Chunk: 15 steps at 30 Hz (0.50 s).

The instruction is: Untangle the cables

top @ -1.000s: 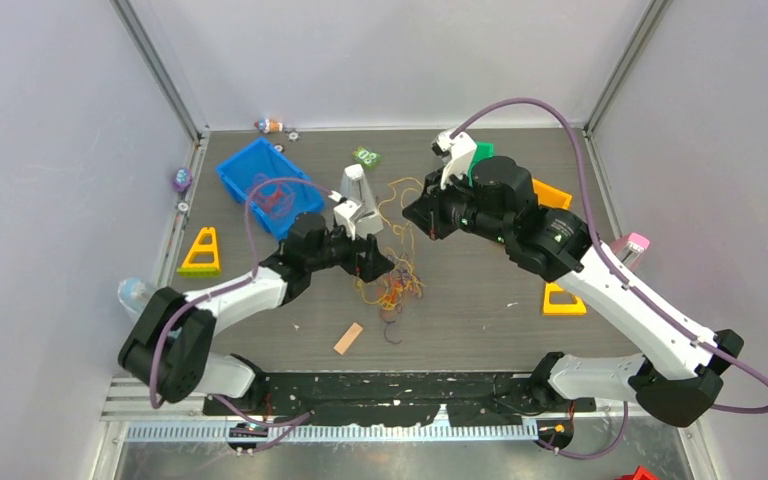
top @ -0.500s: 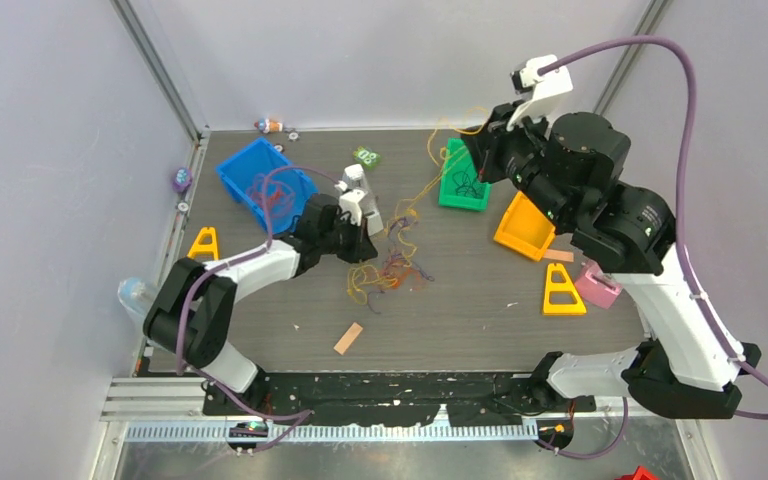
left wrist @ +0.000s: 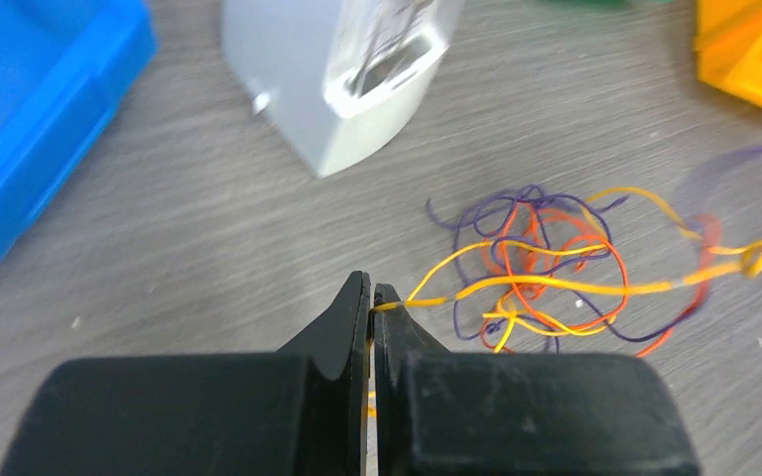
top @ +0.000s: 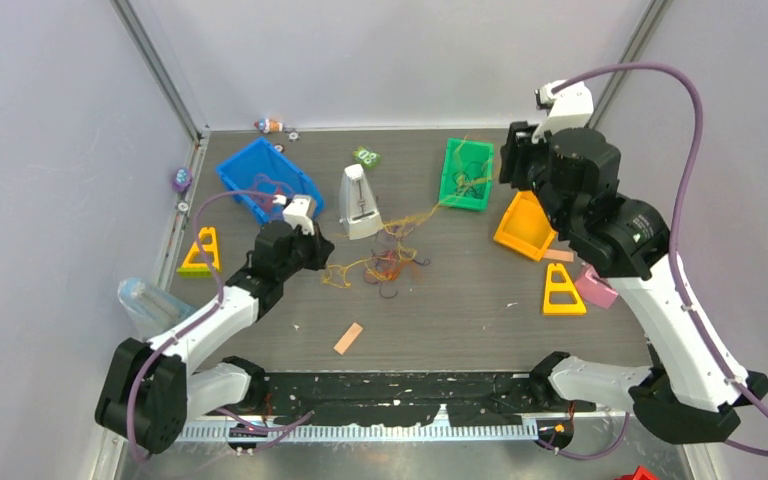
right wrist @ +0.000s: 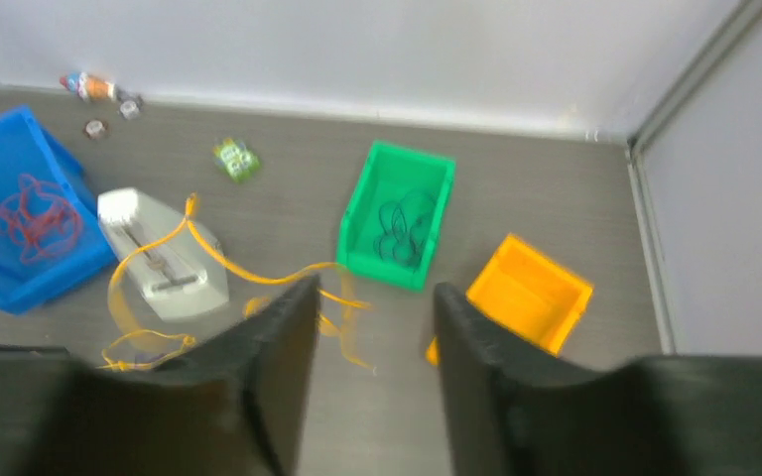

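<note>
The cables (top: 385,266) lie as a loose tangle of yellow, orange and purple strands mid-table, also in the left wrist view (left wrist: 546,273). My left gripper (top: 316,250) (left wrist: 371,294) sits low, left of the tangle, shut on the end of a yellow cable (left wrist: 516,284) that runs right into the tangle. My right gripper (top: 512,160) (right wrist: 369,297) hangs high over the green bin (top: 468,176), open with nothing between its fingers. A loose yellow strand (right wrist: 248,274) trails from the green bin (right wrist: 397,213) towards the tangle. A black cable (right wrist: 403,224) lies in that bin.
A white wedge-shaped device (top: 359,203) stands just behind the tangle. The blue bin (top: 250,172) holds a red cable (right wrist: 32,220). An orange bin (top: 525,226), two yellow triangles (top: 200,252) (top: 563,291), a pink block (top: 596,286) and a wooden block (top: 348,338) lie around.
The right gripper has opened and let go of the yellow strand, which now droops by the green bin. The left gripper, shut on yellow cable, has pulled back to the left.
</note>
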{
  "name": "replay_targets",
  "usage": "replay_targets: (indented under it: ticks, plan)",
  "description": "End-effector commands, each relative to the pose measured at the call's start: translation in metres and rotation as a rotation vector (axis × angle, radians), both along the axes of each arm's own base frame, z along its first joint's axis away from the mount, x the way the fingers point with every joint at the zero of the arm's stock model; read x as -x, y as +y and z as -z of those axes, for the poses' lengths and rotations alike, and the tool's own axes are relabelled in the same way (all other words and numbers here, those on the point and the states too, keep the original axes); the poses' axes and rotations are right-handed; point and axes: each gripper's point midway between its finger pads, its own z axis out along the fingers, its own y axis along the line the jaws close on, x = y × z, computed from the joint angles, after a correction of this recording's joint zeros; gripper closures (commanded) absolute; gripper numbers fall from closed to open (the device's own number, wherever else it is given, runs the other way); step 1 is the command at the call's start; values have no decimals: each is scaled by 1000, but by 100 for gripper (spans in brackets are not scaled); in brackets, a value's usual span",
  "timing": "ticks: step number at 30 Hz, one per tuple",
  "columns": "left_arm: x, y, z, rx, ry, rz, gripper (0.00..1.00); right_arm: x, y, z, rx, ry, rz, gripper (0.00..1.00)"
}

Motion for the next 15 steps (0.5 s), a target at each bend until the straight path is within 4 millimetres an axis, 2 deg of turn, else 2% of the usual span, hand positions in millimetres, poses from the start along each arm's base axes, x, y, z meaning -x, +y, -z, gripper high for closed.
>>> replay_targets:
  ticks: [1,2,3,4,5,6,7,8,9,10,15]
  plan:
    - [3,19,-4,-15,-84,-56,100,11,4,51,-41,64,-43,30]
    - [5,16,-7,-6,-96,-35,100,11,6,66,-48,92,-47,12]
    - [6,12,-10,4,-106,-17,100,12,12,91,-39,132,-73,7]
    - [7,9,-11,11,-111,4,100,12,16,98,-47,136,-93,2]
    - [9,5,-14,22,-116,28,100,17,26,119,-40,176,-154,1]
    - [10,1,-16,31,-124,49,100,17,34,121,-37,167,-203,1]
    - [11,-2,-19,42,-137,67,100,26,52,139,-39,207,-318,0]
    - [13,-5,-22,50,-147,85,100,28,63,140,-38,194,-390,0]
    - [15,-8,-25,56,-160,100,100,38,82,155,-48,233,-507,0]
    - [17,-11,-30,64,-182,115,100,46,100,161,-61,241,-621,0]
    - [30,-22,-48,92,-275,190,100,54,153,192,-2,244,-840,2]
